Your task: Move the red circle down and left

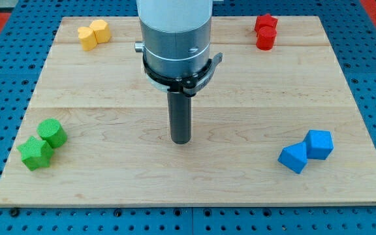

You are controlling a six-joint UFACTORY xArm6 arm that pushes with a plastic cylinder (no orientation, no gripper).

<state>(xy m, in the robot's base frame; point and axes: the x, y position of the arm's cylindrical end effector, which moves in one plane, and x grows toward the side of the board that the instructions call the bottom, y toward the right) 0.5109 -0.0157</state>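
The red circle is a red cylinder near the view's top right, touching a second red block of unclear shape just above it. My tip rests on the board near the centre, far down and left of both red blocks, touching no block. The arm's grey body hangs over the top middle of the board.
Two yellow blocks touch at the top left. A green cylinder and a green star sit at the lower left. Two blue blocks touch at the lower right. The wooden board lies on a blue pegboard.
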